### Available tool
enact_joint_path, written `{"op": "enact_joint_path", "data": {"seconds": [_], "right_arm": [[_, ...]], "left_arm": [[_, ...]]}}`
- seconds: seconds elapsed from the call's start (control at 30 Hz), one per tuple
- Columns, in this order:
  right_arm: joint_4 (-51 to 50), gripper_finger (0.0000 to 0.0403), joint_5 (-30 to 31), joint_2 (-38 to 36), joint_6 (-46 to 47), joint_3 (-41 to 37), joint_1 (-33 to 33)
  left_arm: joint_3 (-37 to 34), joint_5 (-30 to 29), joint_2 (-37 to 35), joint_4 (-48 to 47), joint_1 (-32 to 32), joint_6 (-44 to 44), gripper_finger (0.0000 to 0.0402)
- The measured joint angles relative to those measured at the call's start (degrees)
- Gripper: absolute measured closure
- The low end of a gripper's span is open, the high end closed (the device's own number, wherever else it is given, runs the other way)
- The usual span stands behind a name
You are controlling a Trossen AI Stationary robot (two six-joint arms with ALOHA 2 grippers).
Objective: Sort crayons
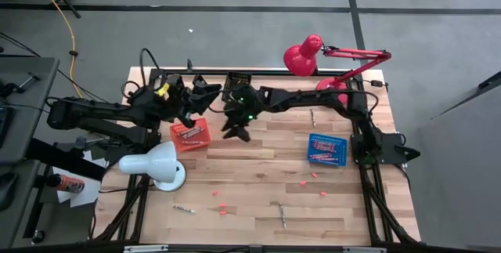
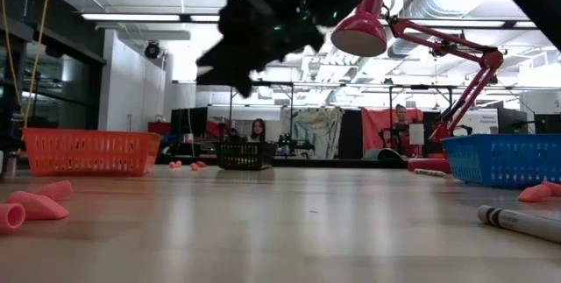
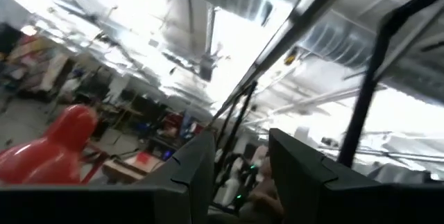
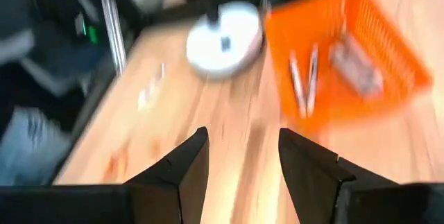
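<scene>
Crayons (image 1: 190,132) lie in an orange basket (image 1: 191,137) on the left part of the wooden desk (image 1: 266,182); more crayons (image 1: 323,152) fill a blue basket (image 1: 326,149) on the right part. Single crayons rest loose on the desk: one (image 1: 184,207) near the front edge left of centre, one (image 1: 282,217) near the front centre, and one (image 1: 311,116) toward the back right. Small pink chips (image 1: 222,206) are scattered over the front half.

The right pincer (image 1: 237,130) hangs above the desk just beside the orange basket, its two dark fingers (image 4: 182,168) apart with nothing between them. The left pincer (image 1: 205,91) is raised near the back edge behind the orange basket, pointing up toward the ceiling; its fingers (image 3: 194,172) stand apart and hold nothing.

A white desk lamp (image 1: 156,164) stands in front of the orange basket, and a red desk lamp (image 1: 305,54) stands at the back right.
</scene>
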Motion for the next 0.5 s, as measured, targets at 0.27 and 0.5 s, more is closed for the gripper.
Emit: {"op": "enact_joint_path", "data": {"seconds": [0.27,0.5], "right_arm": [[-31.2,0.0238,-0.1,-8.5,-14.1,-6.9,1.2],[-17.0,0.0238,4.0,-26.3,-0.1,-34.9,3.0]], "left_arm": [[0.0,2.1,-0.2,-0.3,0.0,5.7,0.0277],[0.0,2.1,-0.2,-5.0,0.0,10.2,0.0277]]}}
